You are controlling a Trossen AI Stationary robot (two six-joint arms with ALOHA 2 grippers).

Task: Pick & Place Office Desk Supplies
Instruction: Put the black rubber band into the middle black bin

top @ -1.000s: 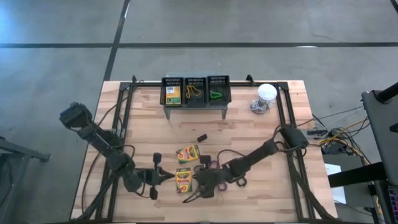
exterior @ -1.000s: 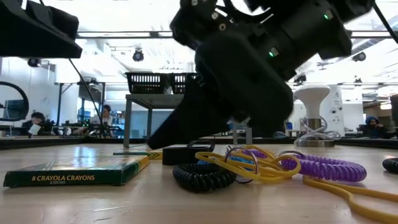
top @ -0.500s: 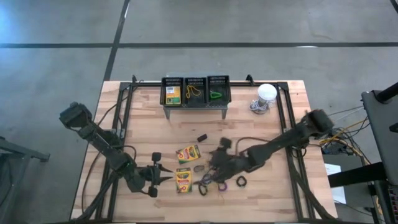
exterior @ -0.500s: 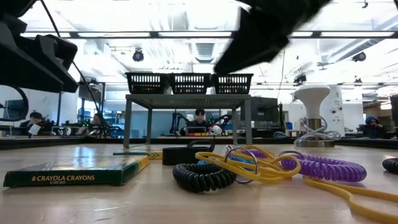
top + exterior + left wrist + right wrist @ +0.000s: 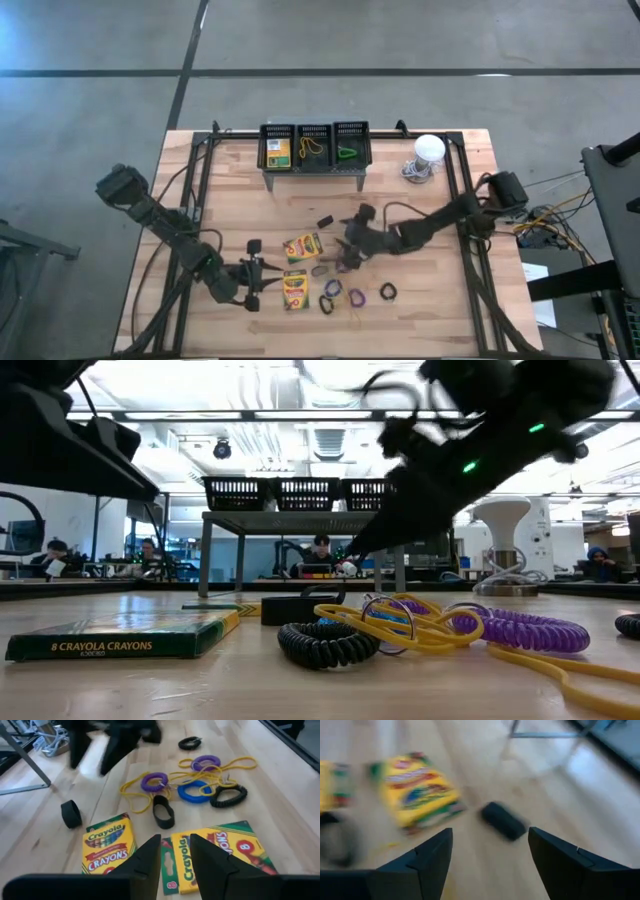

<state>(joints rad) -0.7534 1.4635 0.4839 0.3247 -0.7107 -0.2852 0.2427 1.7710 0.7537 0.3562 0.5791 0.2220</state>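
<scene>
Two yellow-and-green crayon boxes lie flat on the table, one nearer the front (image 5: 295, 288) and one behind it (image 5: 302, 246). Right of them lies a loose heap of purple (image 5: 154, 782), blue (image 5: 195, 792) and black (image 5: 229, 796) elastic loops tangled with thin yellow rubber bands (image 5: 135, 795). My left gripper (image 5: 268, 281) is open and raised above the table at the near box's left edge (image 5: 167, 865), not touching the box. My right gripper (image 5: 350, 247) hangs open above the table behind the loops, with nothing between its fingers (image 5: 490, 835).
A grey stand (image 5: 315, 148) with three baskets stands at the far middle, holding a crayon box, yellow bands and a green loop. A white dome (image 5: 429, 150) sits at the far right. Two flat black bands (image 5: 163, 815) (image 5: 71, 813) lie near the boxes. Bare wood shows at the near right.
My right gripper has risen from the loops near the front edge and drawn back toward the far edge, opening wide; the loops stay lying where they were. My left gripper has opened and edged slightly toward the near crayon box.
</scene>
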